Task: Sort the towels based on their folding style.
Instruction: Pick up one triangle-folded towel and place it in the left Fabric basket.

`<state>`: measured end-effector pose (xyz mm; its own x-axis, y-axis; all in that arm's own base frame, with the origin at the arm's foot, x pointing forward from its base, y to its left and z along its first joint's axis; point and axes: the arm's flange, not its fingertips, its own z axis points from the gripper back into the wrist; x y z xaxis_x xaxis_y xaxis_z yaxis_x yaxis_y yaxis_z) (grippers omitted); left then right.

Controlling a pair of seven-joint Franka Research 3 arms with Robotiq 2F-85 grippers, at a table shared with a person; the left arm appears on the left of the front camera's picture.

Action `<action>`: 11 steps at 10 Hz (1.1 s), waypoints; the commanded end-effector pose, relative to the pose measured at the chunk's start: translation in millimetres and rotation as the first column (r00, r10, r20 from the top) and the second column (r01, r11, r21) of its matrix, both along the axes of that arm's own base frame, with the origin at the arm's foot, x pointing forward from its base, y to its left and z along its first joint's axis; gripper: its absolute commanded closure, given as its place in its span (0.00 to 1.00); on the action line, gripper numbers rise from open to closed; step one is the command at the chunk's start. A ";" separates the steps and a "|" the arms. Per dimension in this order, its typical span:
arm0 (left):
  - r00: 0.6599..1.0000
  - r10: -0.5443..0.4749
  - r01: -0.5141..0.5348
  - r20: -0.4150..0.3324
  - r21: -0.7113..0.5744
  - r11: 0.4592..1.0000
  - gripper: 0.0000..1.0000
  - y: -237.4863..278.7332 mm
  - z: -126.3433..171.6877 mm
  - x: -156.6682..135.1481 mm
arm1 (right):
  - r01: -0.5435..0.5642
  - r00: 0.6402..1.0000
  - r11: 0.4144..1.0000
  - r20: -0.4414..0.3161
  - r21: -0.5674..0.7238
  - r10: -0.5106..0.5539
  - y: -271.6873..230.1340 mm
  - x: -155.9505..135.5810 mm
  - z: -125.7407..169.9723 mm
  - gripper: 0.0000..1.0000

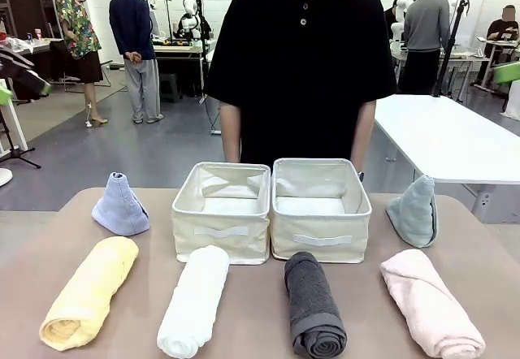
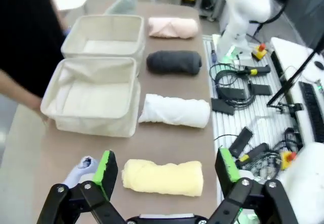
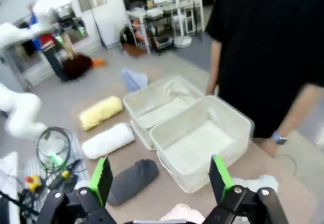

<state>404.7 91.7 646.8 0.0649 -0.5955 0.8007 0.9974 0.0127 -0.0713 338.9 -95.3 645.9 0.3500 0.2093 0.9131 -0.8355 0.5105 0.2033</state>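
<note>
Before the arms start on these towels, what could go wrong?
The left bin and right bin touch and look alike, so a towel could land in the wrong one. The white towel looks loose at the end nearest the bins; pinched there, it may unroll. The person's forearm hangs close to the right bin, so a far reach by the open right gripper might meet it.

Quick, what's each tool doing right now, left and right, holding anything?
Left tool: open, holding nothing.
Right tool: open, holding nothing.
</note>
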 end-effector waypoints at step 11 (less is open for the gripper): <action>0.872 0.483 -0.473 0.081 -0.120 0.873 0.00 86.4 -10.0 2.2 | -0.053 0.998 0.905 -0.057 -0.422 0.032 -28.0 -33.4 34.3 0.00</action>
